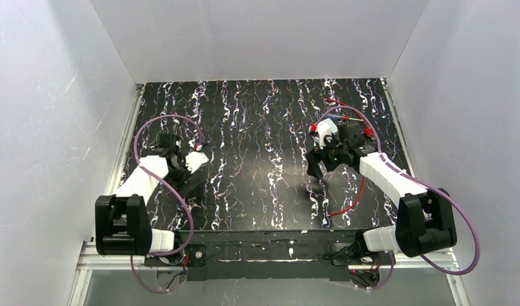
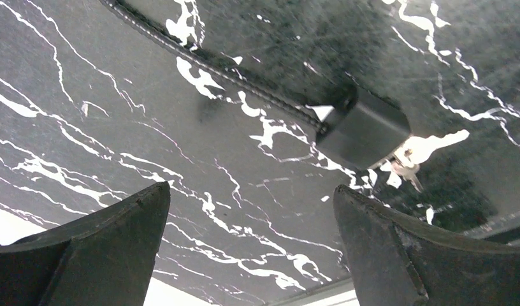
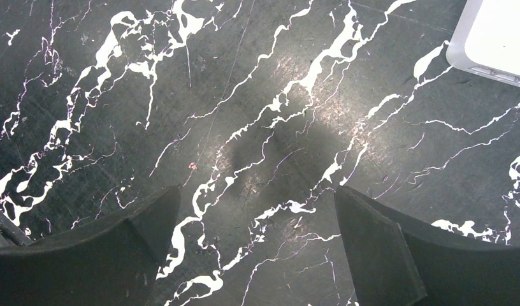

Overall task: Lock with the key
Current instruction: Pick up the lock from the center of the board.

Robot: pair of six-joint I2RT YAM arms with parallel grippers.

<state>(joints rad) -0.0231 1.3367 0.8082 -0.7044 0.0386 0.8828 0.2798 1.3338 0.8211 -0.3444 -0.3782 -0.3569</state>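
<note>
Fig.: early stage of the job. Both grippers are released, jaws wide, nothing held. L wrist view: left gripper (image 2: 251, 191) hovers over the marbled table (image 2: 85, 95). The lock (image 2: 364, 129) lies centre-right of the frame, its cable (image 2: 213, 64) running to the upper left and the key (image 2: 407, 171) at its lower-right end; inserted or not, we cannot tell. R wrist view: right gripper (image 3: 257, 191) over bare table. We judge nothing done yet: key still to be gripped & turned, lock prob. steadied
</note>
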